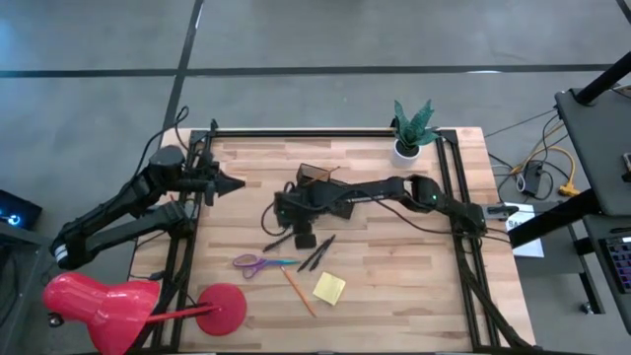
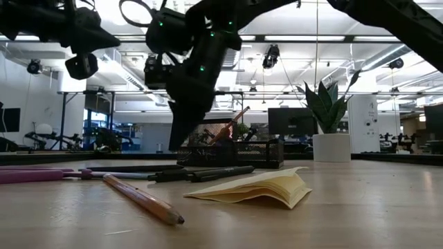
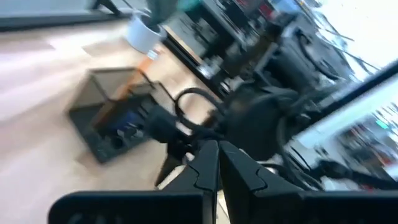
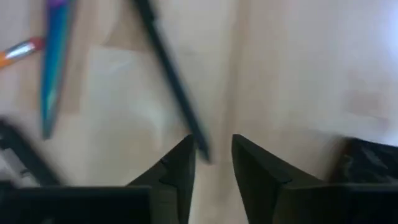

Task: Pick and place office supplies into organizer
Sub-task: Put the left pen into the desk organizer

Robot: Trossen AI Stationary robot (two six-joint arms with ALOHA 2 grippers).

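Note:
My right gripper (image 4: 213,155) points down over the table's middle, its fingers apart, with the end of a black pen (image 4: 168,68) lying between them. That pen (image 1: 279,240) rests flat on the wood. Beside it lie two more black pens (image 1: 317,253), purple-handled scissors (image 1: 256,263), an orange pencil (image 1: 298,291) and a yellow sticky-note pad (image 1: 329,287). The mesh organizer (image 1: 317,176) stands just beyond, an orange pencil (image 3: 134,87) leaning in it. My left gripper (image 1: 232,183) hovers shut at the table's left, holding nothing. My right gripper comes at the pen's far end from above, one finger on each side and lying across the pen. The end sits close to one finger (image 4: 180,165); whether it touches I cannot tell. The pen lies flat on the table.
A red desk lamp (image 1: 118,306) stands at the near left corner and a potted plant (image 1: 412,128) at the far right. Bare wood lies at the right of the sticky-note pad and along the near edge.

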